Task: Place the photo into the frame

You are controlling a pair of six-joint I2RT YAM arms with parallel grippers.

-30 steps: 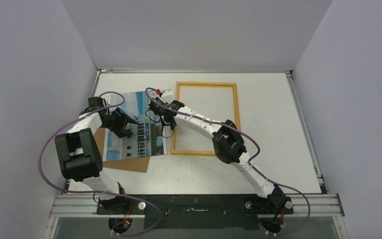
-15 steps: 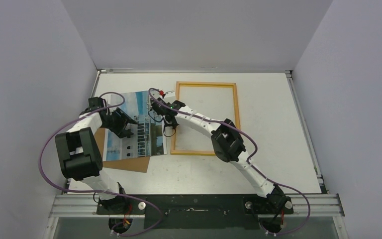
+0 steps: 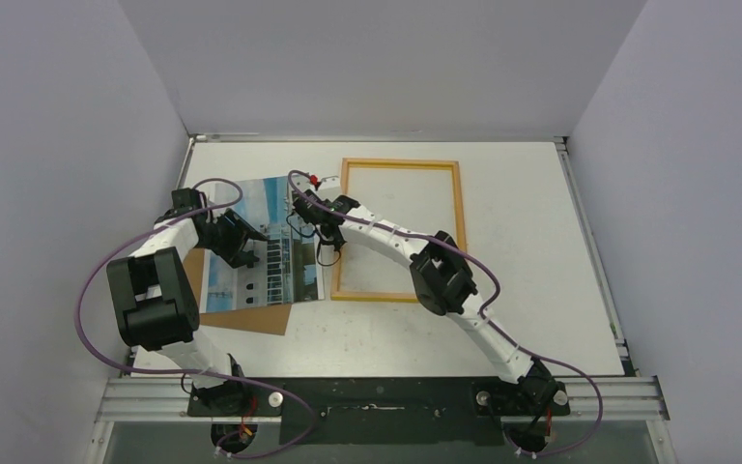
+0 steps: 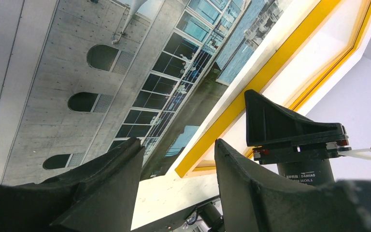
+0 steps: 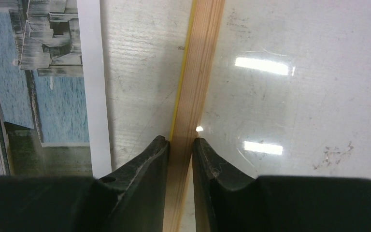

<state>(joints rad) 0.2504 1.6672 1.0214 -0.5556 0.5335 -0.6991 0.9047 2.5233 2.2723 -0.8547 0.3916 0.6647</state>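
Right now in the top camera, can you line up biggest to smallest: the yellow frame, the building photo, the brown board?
1. Thin yellow rectangular frame.
2. Printed building photo, slightly smaller.
3. Brown backing board: only a sliver shows under the photo; full size unsure.

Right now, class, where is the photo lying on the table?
In the top view, the photo lies left of centre, face up on a brown board, just left of the frame.
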